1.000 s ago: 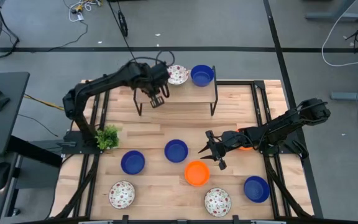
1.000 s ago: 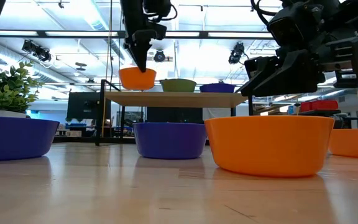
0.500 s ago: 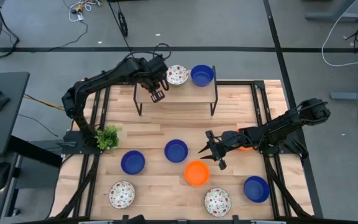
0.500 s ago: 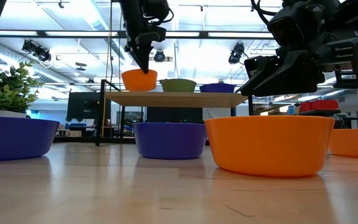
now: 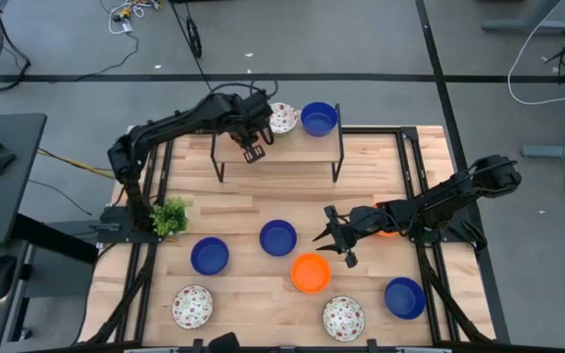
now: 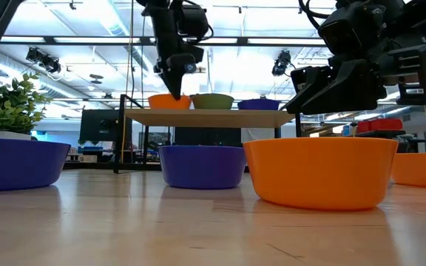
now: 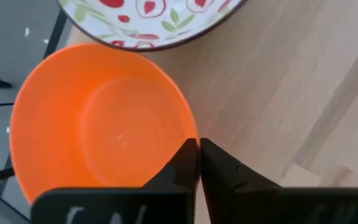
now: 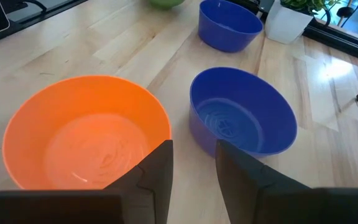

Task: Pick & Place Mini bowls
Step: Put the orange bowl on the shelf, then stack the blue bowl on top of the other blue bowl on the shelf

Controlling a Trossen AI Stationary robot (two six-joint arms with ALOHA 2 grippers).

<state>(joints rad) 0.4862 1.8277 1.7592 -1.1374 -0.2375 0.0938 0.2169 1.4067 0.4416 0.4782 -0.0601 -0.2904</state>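
My left gripper point(image 5: 253, 152) is over the raised wooden shelf point(image 5: 302, 149) at the table's far side. It is shut on an orange mini bowl point(image 7: 98, 124), which the arm hides in the high view. In the low view the bowl point(image 6: 170, 101) sits on the shelf's left part, beside a speckled bowl point(image 5: 281, 118) and a blue bowl point(image 5: 319, 119). My right gripper point(image 5: 330, 238) is open and empty above the table's middle, between an orange bowl point(image 5: 310, 273) and a blue bowl point(image 5: 278, 237). My left gripper pinches the orange bowl's rim point(image 7: 193, 138) on the near side, one finger inside the bowl and one outside. The fingers come from above, pointing down. The bowl is upright with its base on the shelf top.
Around the table's near half stand two more blue bowls point(image 5: 209, 255) point(image 5: 404, 297) and two speckled bowls point(image 5: 192, 306) point(image 5: 343, 317). An orange bowl point(image 5: 388, 229) lies partly under my right arm. A small green plant point(image 5: 170, 216) stands at the left edge.
My left gripper has gone down and a little toward the table's right with the orange bowl. The bowl, held clear above the shelf before, now rests on the shelf top next to the speckled bowl.
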